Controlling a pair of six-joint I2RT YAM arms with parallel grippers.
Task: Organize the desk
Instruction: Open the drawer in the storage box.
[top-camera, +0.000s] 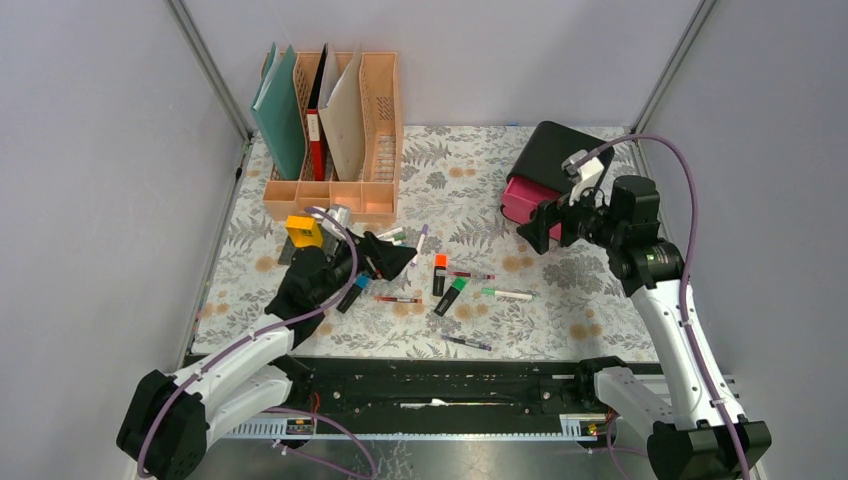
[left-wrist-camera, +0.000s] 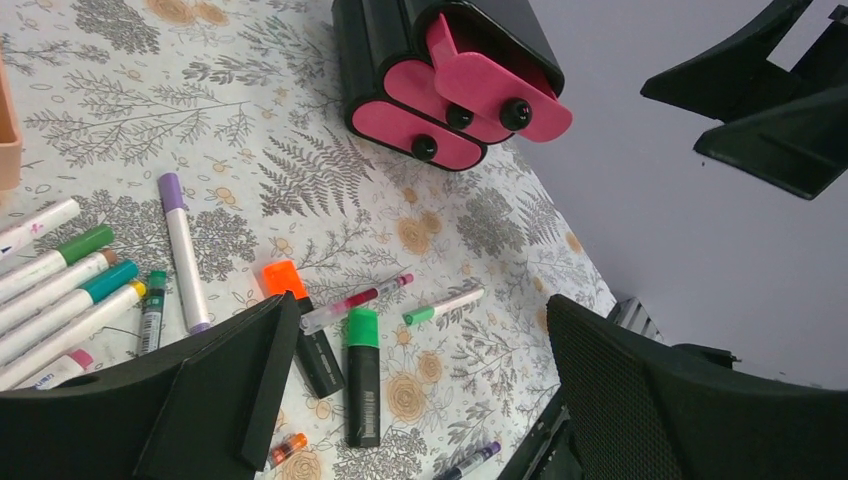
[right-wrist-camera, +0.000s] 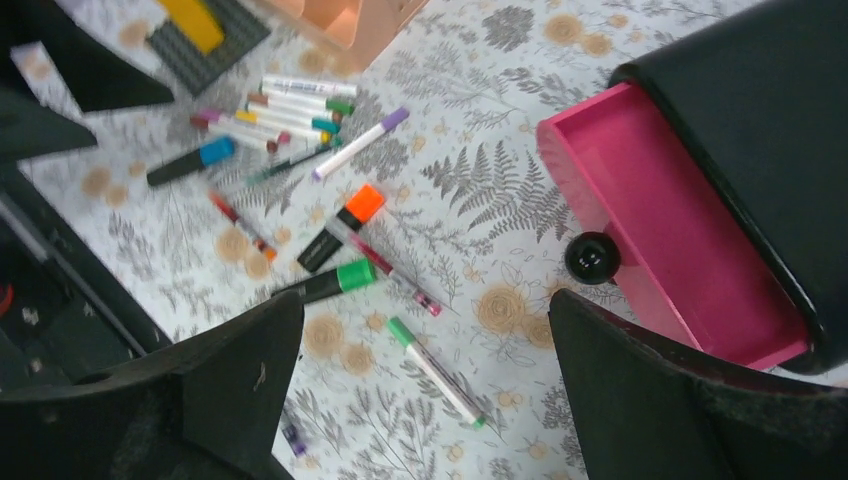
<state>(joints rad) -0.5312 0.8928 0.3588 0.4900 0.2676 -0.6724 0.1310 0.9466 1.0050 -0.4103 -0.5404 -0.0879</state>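
1. Desk (top-camera: 560, 310): fern-and-flower cloth top. It spans the floor between the grey walls, ahead of both arm bases.
2. Left gripper (left-wrist-camera: 420, 320): fingers spread wide, holding nothing, above the marker cluster (right-wrist-camera: 300, 100) at left-centre. It is well clear of the cloth.
3. Right gripper (right-wrist-camera: 425, 310): fingers spread wide, holding nothing. It is just beside the drawer box (top-camera: 558, 158) at far right, which has one pink drawer (right-wrist-camera: 680, 240) pulled out.
4. Orange highlighter (top-camera: 439, 270) and green highlighter (top-camera: 451, 295) lie loose mid-desk, near each other.
5. Peach file rack (top-camera: 335, 190) stands far left with folders upright.
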